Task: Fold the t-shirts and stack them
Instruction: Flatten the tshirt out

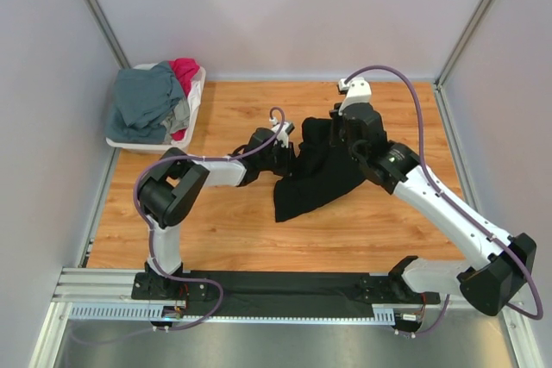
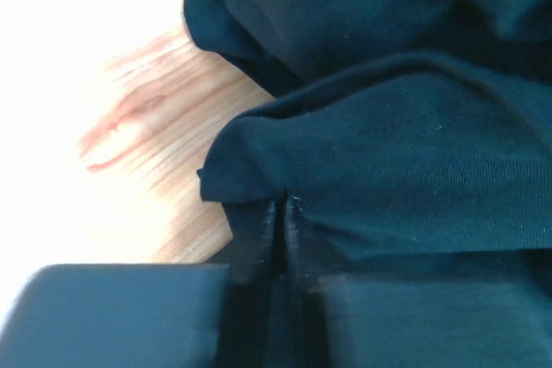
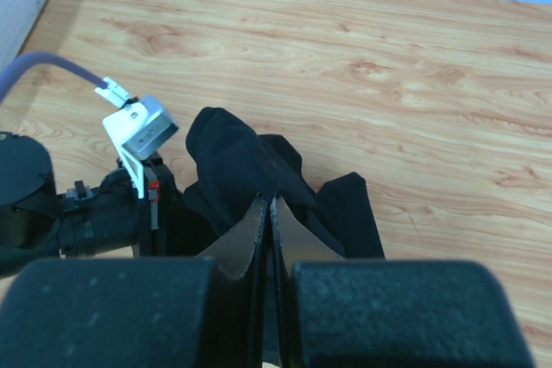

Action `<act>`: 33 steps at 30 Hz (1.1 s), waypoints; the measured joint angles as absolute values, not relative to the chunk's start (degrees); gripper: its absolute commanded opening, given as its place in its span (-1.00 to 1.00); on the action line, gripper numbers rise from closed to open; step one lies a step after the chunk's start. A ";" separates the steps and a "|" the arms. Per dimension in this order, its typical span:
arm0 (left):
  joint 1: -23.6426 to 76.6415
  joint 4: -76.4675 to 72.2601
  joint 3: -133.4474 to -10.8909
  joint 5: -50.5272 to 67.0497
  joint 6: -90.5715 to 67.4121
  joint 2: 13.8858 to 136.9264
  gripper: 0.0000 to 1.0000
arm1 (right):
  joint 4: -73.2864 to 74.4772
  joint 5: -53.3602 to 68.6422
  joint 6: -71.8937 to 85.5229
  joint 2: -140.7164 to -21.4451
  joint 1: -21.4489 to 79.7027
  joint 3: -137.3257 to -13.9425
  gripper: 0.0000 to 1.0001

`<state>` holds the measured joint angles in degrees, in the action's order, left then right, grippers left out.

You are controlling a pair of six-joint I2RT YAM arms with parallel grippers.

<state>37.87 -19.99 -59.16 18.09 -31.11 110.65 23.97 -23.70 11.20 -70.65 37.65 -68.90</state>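
Observation:
The black t-shirt (image 1: 315,174) hangs bunched over the middle of the wooden table, held up between both arms, its lower part draping toward the near left. My left gripper (image 1: 285,151) is shut on its left edge; in the left wrist view the cloth (image 2: 397,144) fills the frame above the closed fingers (image 2: 259,230). My right gripper (image 1: 345,131) is shut on its top right part; in the right wrist view the black cloth (image 3: 237,165) is pinched at the closed fingertips (image 3: 255,217). A slate grey-blue shirt (image 1: 147,105) and a magenta-red shirt (image 1: 184,75) lie in the basket.
The white plastic basket (image 1: 197,98) stands at the far left corner of the table against the wall. Grey walls enclose the table on three sides. The left arm's wrist and camera (image 3: 138,127) show close beside the right gripper.

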 measured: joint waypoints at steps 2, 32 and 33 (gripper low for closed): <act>37.91 -19.18 -59.64 17.82 -30.28 110.63 -1.00 | 24.12 -24.51 11.81 -70.65 36.99 -68.90 -0.99; 29.02 22.46 -88.75 -21.91 -5.48 66.85 -1.00 | 29.19 -18.94 16.29 -70.13 24.77 -82.35 -0.99; 28.40 22.98 -89.17 -22.92 -4.73 66.28 -1.00 | 29.65 -19.51 16.08 -69.56 24.32 -82.35 -0.99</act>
